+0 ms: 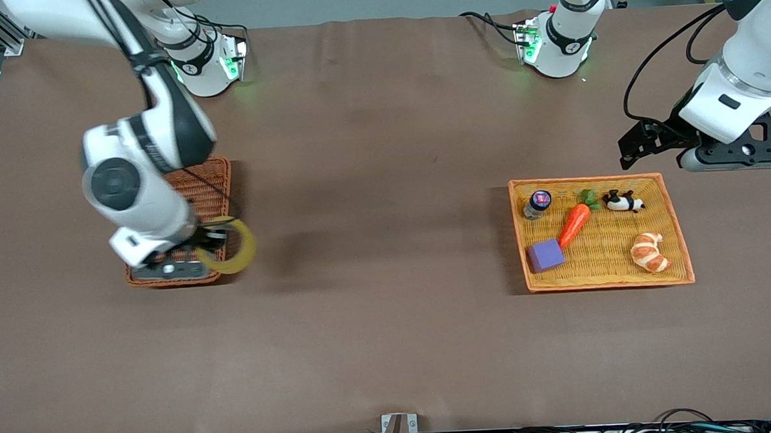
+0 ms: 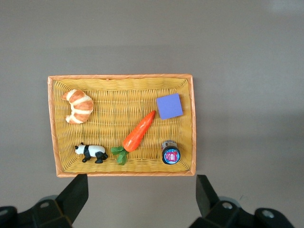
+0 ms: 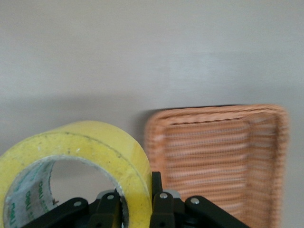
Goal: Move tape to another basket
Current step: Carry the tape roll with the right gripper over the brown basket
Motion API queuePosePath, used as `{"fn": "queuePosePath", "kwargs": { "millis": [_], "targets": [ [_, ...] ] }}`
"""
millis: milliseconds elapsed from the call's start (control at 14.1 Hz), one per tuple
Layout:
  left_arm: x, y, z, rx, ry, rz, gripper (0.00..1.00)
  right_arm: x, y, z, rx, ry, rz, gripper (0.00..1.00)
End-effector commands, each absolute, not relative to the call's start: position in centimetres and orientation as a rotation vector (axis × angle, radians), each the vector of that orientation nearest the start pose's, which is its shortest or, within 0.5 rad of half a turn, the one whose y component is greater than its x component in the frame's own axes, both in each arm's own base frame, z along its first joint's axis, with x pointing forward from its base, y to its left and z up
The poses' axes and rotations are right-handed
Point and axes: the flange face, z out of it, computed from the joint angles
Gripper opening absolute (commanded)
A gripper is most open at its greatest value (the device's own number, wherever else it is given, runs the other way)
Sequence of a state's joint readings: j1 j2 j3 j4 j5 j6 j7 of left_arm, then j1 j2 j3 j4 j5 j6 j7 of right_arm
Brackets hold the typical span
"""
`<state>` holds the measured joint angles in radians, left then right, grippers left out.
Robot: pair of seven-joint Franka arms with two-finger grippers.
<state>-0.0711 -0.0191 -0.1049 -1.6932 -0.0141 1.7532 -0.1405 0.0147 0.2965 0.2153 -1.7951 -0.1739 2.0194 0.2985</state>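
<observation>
My right gripper [image 1: 207, 240] is shut on the tape [image 1: 247, 245], a yellowish ring held on edge. It hangs over the corner of the reddish-brown basket [image 1: 211, 178] nearest the front camera, partly out over the table. In the right wrist view one finger sits inside the ring and one outside, my right gripper [image 3: 137, 190] clamping the wall of the tape [image 3: 95, 147], with the basket [image 3: 213, 156] below and empty as far as it shows. My left gripper [image 1: 737, 157] is open and empty, and waits over the table just off the rim of the orange-yellow tray; it also shows in the left wrist view [image 2: 142, 183].
The orange-yellow tray [image 1: 592, 179] at the left arm's end holds a carrot [image 1: 574, 224], a purple block [image 1: 546, 256], a croissant [image 1: 648, 252], a toy panda [image 1: 623, 201] and a small jar [image 1: 538, 203]. The same tray [image 2: 123, 77] shows in the left wrist view.
</observation>
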Motion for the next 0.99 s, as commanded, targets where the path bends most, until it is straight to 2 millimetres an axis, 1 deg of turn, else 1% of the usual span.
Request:
{"fn": "queuePosePath", "kwargs": {
  "millis": [0,71,212,354,495,636,778,848,919],
  "targets": [
    [55.4,-10.1,59.5,-3.175,0.063,-0.119,1.00,58.7,7.1,37.9,-3.234,-0.070,0.072,0.00],
    [55.4,-10.2,59.5,-3.175,0.063,-0.117,1.00,57.8,5.5,36.8,-3.235,-0.111,0.071,0.00],
    [55.3,-10.1,59.4,-3.174,0.060,-0.107,1.00,55.3,0.5,33.5,-3.232,-0.188,0.011,0.00],
    [55.3,-10.1,59.4,-3.173,0.068,-0.102,1.00,53.1,-1.2,29.9,-3.223,-0.214,-0.058,0.01],
    [55.0,-9.9,59.4,-3.169,0.066,-0.069,1.00,51.3,-1.7,27.2,-3.211,-0.235,-0.128,0.01],
    [55.0,-9.9,59.3,-3.168,0.066,-0.067,1.00,49.7,-2.1,25.3,-3.207,-0.244,-0.134,0.01],
    [55.0,-9.9,59.4,-3.163,0.062,-0.070,1.00,48.8,-2.0,24.1,-3.204,-0.254,-0.102,0.03],
    [55.0,-9.9,59.3,-3.162,0.062,-0.068,1.00,48.6,-2.1,23.6,-3.202,-0.281,-0.086,0.05],
    [55.0,-9.9,59.3,-3.162,0.062,-0.068,1.00,48.5,-2.3,23.2,-3.200,-0.306,-0.070,0.09]
  ]
}}
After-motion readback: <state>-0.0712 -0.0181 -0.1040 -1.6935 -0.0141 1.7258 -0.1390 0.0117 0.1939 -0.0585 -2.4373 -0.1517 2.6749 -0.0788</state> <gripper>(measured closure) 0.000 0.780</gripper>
